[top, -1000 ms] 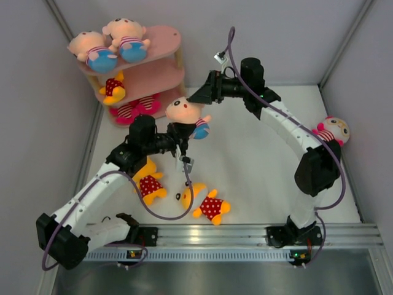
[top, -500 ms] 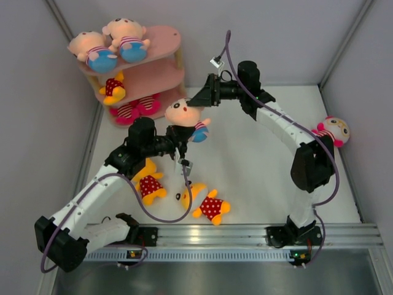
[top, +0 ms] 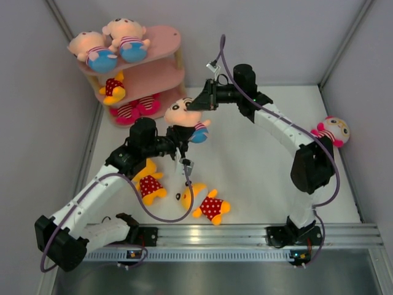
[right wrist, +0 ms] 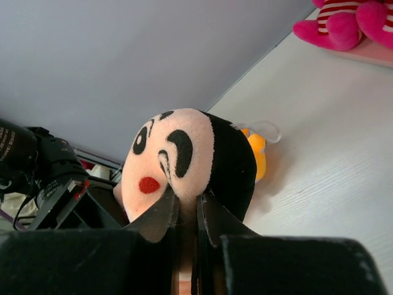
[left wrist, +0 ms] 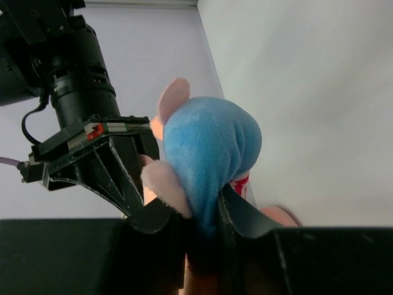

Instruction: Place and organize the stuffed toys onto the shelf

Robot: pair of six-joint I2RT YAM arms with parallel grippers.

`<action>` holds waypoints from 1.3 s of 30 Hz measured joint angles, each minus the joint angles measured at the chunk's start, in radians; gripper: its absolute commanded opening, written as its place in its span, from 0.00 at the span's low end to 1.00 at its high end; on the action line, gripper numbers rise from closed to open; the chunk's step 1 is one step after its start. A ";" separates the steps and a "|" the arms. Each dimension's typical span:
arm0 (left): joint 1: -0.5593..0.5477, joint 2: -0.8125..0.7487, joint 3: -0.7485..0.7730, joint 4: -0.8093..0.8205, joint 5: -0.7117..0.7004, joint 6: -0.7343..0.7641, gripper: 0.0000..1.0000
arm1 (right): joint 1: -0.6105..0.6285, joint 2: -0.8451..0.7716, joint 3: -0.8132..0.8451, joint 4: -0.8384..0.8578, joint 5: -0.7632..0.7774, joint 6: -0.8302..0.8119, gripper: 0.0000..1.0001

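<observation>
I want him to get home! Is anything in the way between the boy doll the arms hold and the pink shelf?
Nothing visible is. The black-haired plush boy doll is held by the left tool and right tool, and the gap to the pink three-tier shelf looks free. Its top board is bare at the right end.

boy doll (right wrist: 184, 153): fuzzy plush cloth | fingers (right wrist: 156, 220): matt black plastic

The left fingers (left wrist: 245, 216) pinch a doll (left wrist: 209, 144) by its blue shorts; just beyond them, the right arm's fingers (left wrist: 116, 171), black, touch the doll.
</observation>
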 measured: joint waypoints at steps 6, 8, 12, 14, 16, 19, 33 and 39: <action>0.000 0.000 0.006 0.011 -0.039 -0.063 0.64 | -0.015 -0.091 -0.067 0.019 0.190 0.092 0.00; 0.000 0.000 0.011 0.024 -0.050 -0.095 0.67 | -0.023 -0.142 -0.117 0.034 0.266 0.145 0.00; 0.000 -0.003 0.017 0.053 -0.071 -0.148 0.73 | -0.029 -0.199 -0.157 0.047 0.417 0.212 0.00; 0.000 -0.004 0.023 0.054 -0.089 -0.158 0.75 | -0.030 -0.219 -0.160 0.047 0.491 0.232 0.00; -0.005 0.005 0.042 0.054 -0.115 -0.169 0.76 | -0.033 -0.235 -0.161 0.047 0.552 0.246 0.00; -0.011 0.067 0.140 0.056 -0.151 -0.215 0.79 | -0.037 -0.266 -0.175 0.053 0.644 0.263 0.00; -0.016 0.210 0.334 -0.041 -0.130 -0.206 0.70 | -0.044 -0.323 -0.193 0.068 0.803 0.289 0.00; -0.031 0.254 0.404 -0.051 -0.149 -0.245 0.00 | -0.042 -0.325 -0.205 0.069 0.813 0.289 0.00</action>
